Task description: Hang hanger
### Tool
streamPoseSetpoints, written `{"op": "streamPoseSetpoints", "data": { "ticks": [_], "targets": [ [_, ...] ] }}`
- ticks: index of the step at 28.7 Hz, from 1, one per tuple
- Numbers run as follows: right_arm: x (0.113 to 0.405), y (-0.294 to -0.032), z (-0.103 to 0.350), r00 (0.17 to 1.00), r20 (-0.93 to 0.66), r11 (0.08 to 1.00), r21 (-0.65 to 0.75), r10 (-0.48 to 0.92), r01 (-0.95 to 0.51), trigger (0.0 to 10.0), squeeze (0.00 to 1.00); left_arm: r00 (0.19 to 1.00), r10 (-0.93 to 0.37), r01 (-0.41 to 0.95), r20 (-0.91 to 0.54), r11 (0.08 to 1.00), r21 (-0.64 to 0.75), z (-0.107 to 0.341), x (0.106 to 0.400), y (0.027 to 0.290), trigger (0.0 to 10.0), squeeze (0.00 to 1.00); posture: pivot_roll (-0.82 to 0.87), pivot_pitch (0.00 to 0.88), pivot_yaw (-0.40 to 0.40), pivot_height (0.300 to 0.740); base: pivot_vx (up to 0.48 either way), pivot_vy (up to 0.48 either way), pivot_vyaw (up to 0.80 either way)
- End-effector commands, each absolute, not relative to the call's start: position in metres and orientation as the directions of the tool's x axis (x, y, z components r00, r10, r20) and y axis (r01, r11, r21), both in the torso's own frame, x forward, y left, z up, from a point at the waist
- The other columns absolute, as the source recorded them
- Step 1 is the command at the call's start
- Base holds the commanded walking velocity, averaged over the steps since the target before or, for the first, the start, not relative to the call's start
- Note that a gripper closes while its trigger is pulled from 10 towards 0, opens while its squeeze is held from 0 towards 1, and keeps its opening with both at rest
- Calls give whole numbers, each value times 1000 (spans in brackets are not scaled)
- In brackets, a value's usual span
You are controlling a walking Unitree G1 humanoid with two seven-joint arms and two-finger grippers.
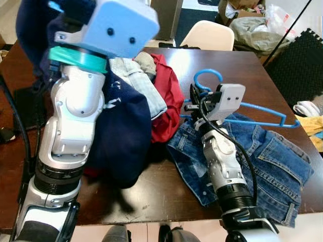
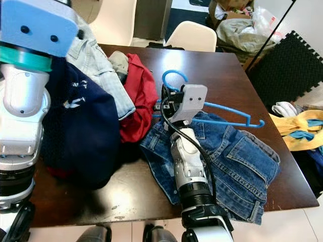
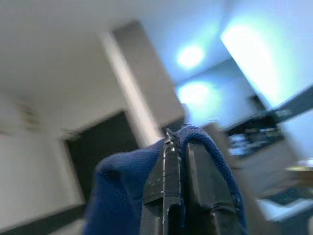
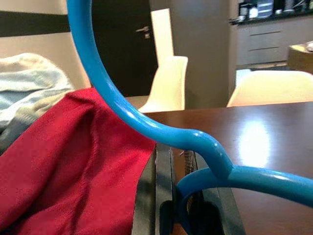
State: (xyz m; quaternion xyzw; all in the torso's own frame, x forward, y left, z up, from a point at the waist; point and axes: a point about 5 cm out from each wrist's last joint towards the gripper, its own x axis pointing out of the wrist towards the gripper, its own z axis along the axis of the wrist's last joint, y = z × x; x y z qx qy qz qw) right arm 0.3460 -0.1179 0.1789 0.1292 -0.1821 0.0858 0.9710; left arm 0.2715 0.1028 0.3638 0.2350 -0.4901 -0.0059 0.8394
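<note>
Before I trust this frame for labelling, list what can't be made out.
- Left pincer: head views, hidden behind its wrist housing; the wrist view shows it shut on navy garment.
- Blue hanger: neck hidden by right pincer.
- Jeans: partly under the right arm.
- Left wrist background: blurred.

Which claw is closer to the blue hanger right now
Right. The right claw grips the blue hanger at its neck; the left claw is raised, holding a navy garment.

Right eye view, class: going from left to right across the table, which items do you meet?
Navy garment held up by the left gripper → red garment → right gripper shut on the blue hanger → jeans.
</note>
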Motion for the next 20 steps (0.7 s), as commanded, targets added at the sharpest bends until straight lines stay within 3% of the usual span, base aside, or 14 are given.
{"op": "streamPoseSetpoints", "data": {
  "ticks": [1,4,12,20],
  "targets": [
    [346,-134,185,914,403,959,238,50,-157,10000,0,525,-299,-110,797,905,412,361,269,93,10000,0,193,0,-6,740,0,0,-800],
    [346,-134,185,914,403,959,238,50,-157,10000,0,525,-299,-110,797,905,412,361,269,93,10000,0,193,0,-6,740,0,0,-800],
    [345,-145,211,871,492,968,222,-4,-121,10000,0,515,-398,111,760,909,401,359,269,77,10000,0,183,0,-11,740,0,0,-800],
    [339,-171,220,840,521,966,256,-154,19,10000,0,545,-531,446,649,839,311,334,268,53,10000,0,153,0,1,740,0,0,-800]
  ]
}}
